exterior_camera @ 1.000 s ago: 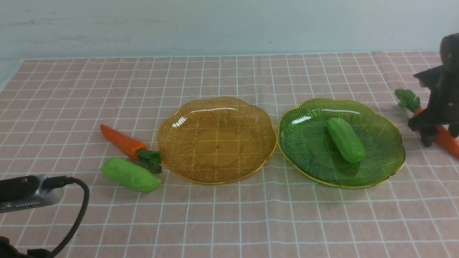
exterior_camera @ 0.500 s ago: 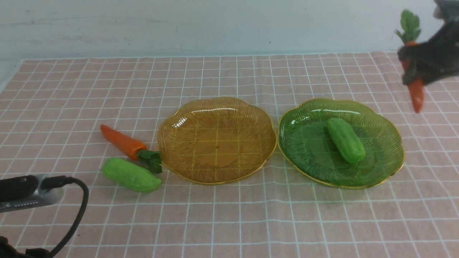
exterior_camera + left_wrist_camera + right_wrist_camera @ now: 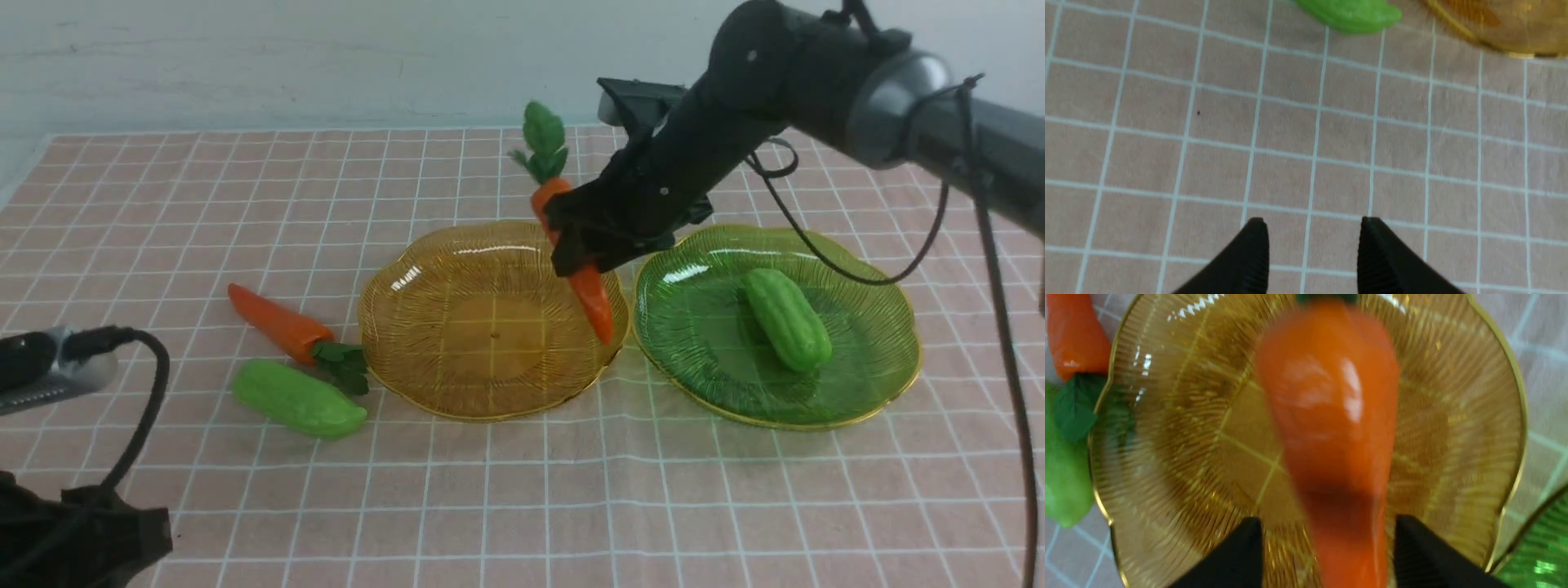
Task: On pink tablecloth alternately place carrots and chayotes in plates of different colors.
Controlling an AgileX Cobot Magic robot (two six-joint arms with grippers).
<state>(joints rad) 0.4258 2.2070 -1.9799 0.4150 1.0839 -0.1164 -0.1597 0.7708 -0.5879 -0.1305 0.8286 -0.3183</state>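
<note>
- Front view: The right hand (image 3: 578, 255), reaching in from the upper right of the frame, pinches a carrot (image 3: 594, 298) around its middle. The leafy top points up and the tip down, tilted over the right rim of the amber plate (image 3: 457, 327) at centre. Whether the tip touches the plate cannot be told. To the right, the green plate (image 3: 702, 343) holds one chayote (image 3: 786, 320). At left on the pink tablecloth (image 3: 571, 490), a second carrot (image 3: 277, 324) lies with its leaves just beside the amber plate's rim, and a second chayote (image 3: 298, 398) lies just below it.
- Left wrist view: The left hand (image 3: 1312, 228), fingers spread and holding nothing, hangs over bare cloth. The second chayote shows at the top edge and the amber plate's rim in the upper right corner.
- Right wrist view: The carrot, blurred, fills the centre and runs down between two black fingers (image 3: 1233, 559), with the amber plate beneath. The second carrot and second chayote sit at the left edge, and a sliver of the green plate shows in the lower right corner.
</note>
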